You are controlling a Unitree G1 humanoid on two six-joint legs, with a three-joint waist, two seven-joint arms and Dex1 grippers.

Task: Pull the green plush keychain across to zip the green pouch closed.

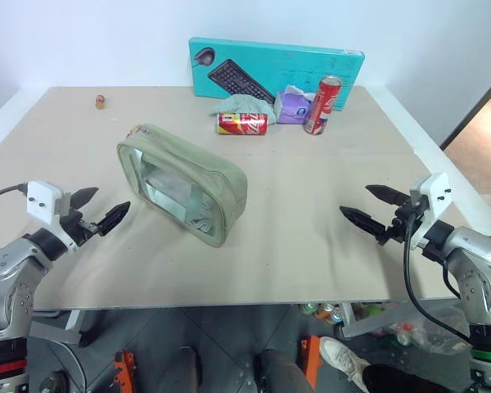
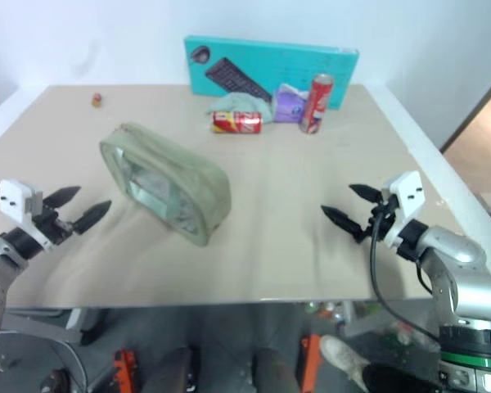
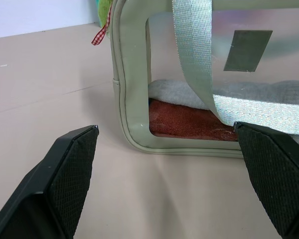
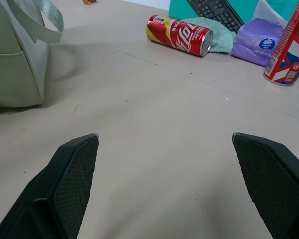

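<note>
I am looking at the pale sage-green rectangular fabric pouch with clear plastic window panels (image 1: 182,183), which is lying slantwise in the centre-left of the head view on the beige bench (image 1: 311,262), its long zippered top running from upper left to lower right. That slant is putting the pouch's upper-left end nearest my left arm, and there the small lime-green fuzzy plush keychain with a red-checked ribbon (image 3: 103,15) is hanging at the top corner; in the head view it is only a tiny speck at the pouch's far upper-left corner. I judge the zip is waiting to be drawn from that end across to the other, so nothing of the task is done yet.

The left claw (image 1: 98,209) is hovering at the lower left of the frame, just beside the pouch's near end, its two black fingers spread wide and touching nothing. The right claw (image 1: 375,207) is hovering at the lower right, well apart from the pouch, likewise spread wide and empty. I read both as standing ready either side: one to steady the pouch, one to take the charm.

Along the top of the frame, the teal keyboard box (image 1: 276,68), two red cans and a purple tissue pack are sitting out of the way.
</note>
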